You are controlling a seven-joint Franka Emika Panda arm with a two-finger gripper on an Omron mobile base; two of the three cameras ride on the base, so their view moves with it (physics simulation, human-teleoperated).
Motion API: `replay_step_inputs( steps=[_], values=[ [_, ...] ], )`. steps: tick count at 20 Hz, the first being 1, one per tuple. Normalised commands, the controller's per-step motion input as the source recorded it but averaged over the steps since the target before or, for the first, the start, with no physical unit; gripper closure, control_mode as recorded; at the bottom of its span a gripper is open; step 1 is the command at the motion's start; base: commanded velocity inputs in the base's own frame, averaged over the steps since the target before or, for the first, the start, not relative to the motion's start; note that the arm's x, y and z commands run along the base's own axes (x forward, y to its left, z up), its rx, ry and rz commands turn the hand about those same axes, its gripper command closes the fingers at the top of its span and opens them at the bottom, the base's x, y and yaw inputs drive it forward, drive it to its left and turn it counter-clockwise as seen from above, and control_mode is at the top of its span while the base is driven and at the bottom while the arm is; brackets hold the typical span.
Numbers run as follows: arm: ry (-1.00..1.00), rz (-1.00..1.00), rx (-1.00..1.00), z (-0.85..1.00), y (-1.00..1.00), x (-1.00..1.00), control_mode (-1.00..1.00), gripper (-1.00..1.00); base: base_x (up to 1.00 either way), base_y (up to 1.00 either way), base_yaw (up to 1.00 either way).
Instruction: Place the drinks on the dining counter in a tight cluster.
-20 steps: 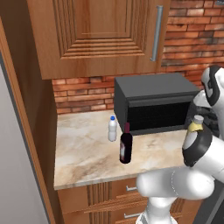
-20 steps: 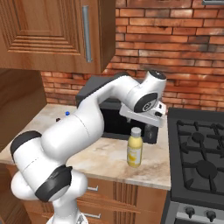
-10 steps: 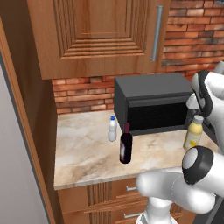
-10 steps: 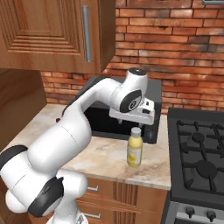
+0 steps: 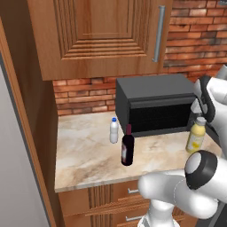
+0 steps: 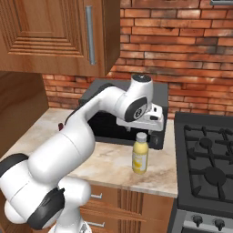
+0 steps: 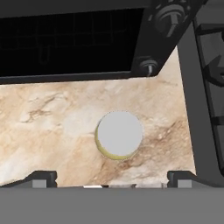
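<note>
Three bottles stand on the tabletop (image 5: 84,155): one wine bottle (image 5: 127,146), one white bottle (image 5: 114,131), one juice bottle (image 6: 140,154). The pincer (image 7: 112,178) hangs wide open, apparently empty, above the juice.

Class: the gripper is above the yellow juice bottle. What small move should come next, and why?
Probably a straight descent. The hand view looks down on the juice bottle with its pale cap between the spread fingertips; the gripper hangs just above it, so lowering would bring the fingers around the bottle.

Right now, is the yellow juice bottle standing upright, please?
Upright: the yellow juice bottle stands cap-up on the counter; from above, its cap hides the body.
</note>
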Motion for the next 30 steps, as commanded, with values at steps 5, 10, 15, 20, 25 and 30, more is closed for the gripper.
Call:
replay_step_inputs(
  steps=[5, 10, 15, 20, 25, 30],
  values=[
    [0.0, 0.0, 0.0, -0.01, 0.0, 0.14, -1.0, -1.0, 0.0, 0.0, 0.0],
    [0.0, 0.0, -0.03, -0.02, 0.03, 0.09, -1.0, -1.0, 0.0, 0.0, 0.0],
    [0.06, 0.0, -0.04, -0.04, 0.01, 0.19, -1.0, -1.0, 0.0, 0.0, 0.0],
    [0.09, 0.0, -0.01, 0.0, 0.0, 0.01, -1.0, -1.0, 0.0, 0.0, 0.0],
    [0.17, -0.01, -0.03, -0.01, 0.0, 0.1, -1.0, -1.0, 0.0, 0.0, 0.0],
    [0.09, 0.0, 0.0, -0.11, -0.01, 0.01, -1.0, -1.0, 0.0, 0.0, 0.0]
  ],
)
